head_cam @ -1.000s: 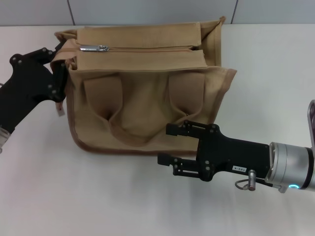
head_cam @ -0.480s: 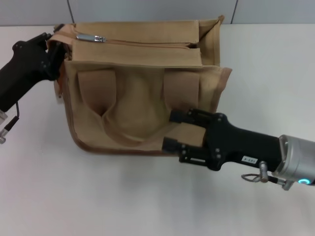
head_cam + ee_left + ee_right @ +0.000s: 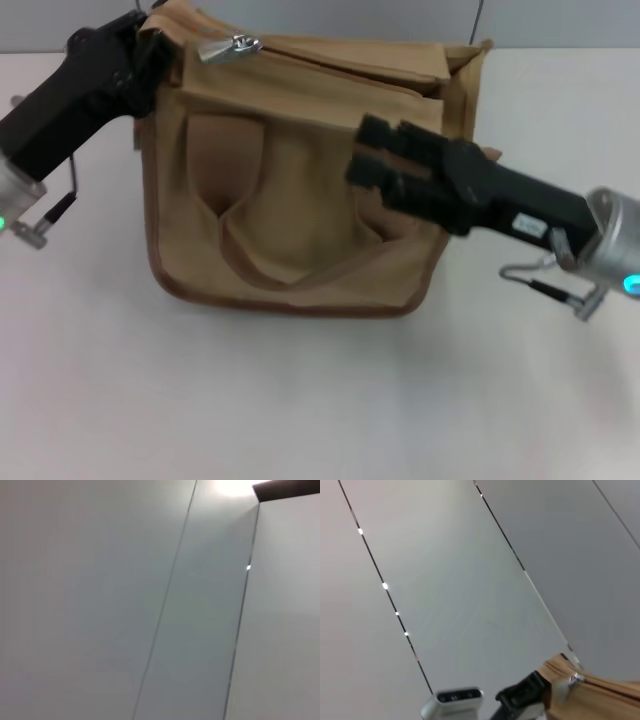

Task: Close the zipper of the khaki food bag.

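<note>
The khaki food bag [image 3: 290, 230] stands on the white table, with its left top end pulled up. The zipper [image 3: 330, 62] runs along the top panel, and its silver pull tab [image 3: 228, 47] is near the left end. My left gripper [image 3: 150, 45] is shut on the bag's upper left corner, right beside the pull tab. My right gripper [image 3: 370, 150] is open and hovers in front of the bag's upper right front, near the right strap handle. The right wrist view shows the bag top [image 3: 600, 695], the pull tab [image 3: 576, 678] and the left gripper [image 3: 525, 695]. The left wrist view shows only wall panels.
The white table [image 3: 300, 400] extends in front of the bag and to both sides. A grey panelled wall [image 3: 330, 15] stands just behind the bag. Loose cable loops hang from the left wrist [image 3: 60, 210] and the right wrist [image 3: 540, 275].
My left gripper has risen up and to the right with the bag's left corner, lifting the top and the pull tab. My right gripper has moved from the bag's lower front edge up to its upper right.
</note>
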Controlling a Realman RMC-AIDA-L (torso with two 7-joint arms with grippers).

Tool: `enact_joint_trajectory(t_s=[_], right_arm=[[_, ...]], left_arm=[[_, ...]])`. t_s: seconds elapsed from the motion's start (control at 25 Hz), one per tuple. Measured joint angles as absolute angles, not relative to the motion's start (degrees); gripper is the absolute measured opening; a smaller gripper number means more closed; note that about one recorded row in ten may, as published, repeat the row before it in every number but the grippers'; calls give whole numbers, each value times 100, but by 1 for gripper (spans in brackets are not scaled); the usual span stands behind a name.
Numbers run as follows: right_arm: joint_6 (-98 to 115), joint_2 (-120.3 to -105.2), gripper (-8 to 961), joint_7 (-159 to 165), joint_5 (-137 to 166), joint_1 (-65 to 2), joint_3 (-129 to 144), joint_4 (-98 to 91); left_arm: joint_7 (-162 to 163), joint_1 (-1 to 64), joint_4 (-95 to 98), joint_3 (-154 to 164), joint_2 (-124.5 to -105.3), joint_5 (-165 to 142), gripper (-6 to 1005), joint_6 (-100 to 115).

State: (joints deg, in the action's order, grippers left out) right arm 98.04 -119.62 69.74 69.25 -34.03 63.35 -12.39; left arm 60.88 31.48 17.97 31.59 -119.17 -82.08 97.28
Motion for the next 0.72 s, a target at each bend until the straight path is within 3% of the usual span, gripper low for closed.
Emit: enact_joint_trajectory(t_s=[0.28,0.72], right_arm=[[9676,-11976,723,7547,6924,-3940,6273,-1251],[9489,-11986,722,7613,6791,-4007,6285,-1241]], left_arm=[[6072,3456,1491,3330,-11918,-8223,22,9955],[6088,3407,1431,3343,-11918,-8061,21,10051]])
